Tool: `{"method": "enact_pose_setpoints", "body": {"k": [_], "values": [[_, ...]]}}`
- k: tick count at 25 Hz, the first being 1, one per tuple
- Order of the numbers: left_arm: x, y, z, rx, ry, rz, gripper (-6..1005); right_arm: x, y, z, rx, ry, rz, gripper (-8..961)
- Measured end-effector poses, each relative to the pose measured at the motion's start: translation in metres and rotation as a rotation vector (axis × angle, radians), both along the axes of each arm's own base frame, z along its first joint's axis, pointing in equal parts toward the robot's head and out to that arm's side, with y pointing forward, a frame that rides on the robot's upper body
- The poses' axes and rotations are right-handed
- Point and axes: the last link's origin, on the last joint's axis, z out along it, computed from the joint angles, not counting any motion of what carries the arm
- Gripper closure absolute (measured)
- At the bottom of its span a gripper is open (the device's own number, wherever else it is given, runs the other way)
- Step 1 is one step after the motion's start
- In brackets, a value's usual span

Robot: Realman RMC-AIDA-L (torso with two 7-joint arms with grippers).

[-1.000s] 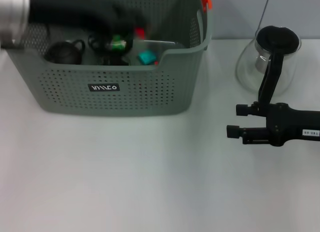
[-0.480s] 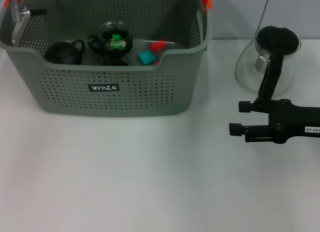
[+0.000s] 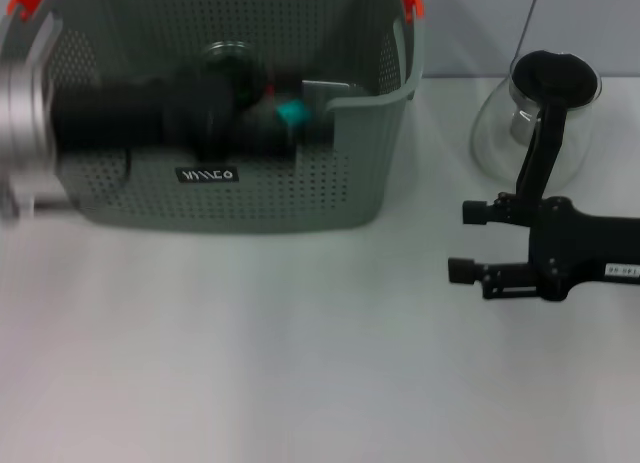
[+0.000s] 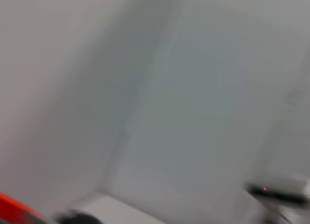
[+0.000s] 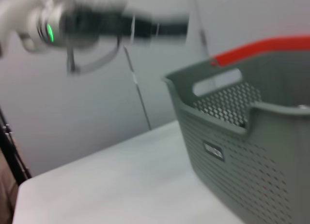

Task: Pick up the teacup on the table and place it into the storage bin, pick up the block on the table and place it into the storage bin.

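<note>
storage bin (image 3: 250, 173) left of glass pot (image 3: 530, 113)

left arm (image 3: 120, 123) across storage bin (image 3: 340, 173)

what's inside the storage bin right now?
In the storage bin, the head view shows a teal block and a round dark-rimmed glass item. The blurred left arm crosses the bin's front, covering the rest; its tool isn't discernible.
</note>
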Motion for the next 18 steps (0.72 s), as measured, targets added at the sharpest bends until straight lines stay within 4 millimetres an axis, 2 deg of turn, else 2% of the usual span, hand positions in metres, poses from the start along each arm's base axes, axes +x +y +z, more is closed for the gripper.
{"method": "enact_pose_setpoints", "body": {"k": [4, 9, 13, 18], "values": [[-0.035, -0.026, -0.022, -0.058, 0.064, -0.014, 126, -0.006, -0.004, -0.008, 0.002, 0.015, 0.059, 36], [-0.068, -0.032, -0.04, -0.046, 0.171, 0.079, 61, -0.014, -0.003, -0.021, 0.01, -0.01, 0.119, 36], [-0.086, -0.032, -0.052, -0.041, 0.252, 0.118, 60, -0.021, 0.002, -0.036, 0.006, -0.046, 0.133, 36], [-0.097, -0.034, -0.06, -0.009, 0.294, 0.074, 60, -0.031, 0.006, -0.05, -0.01, -0.071, 0.145, 36]]}}
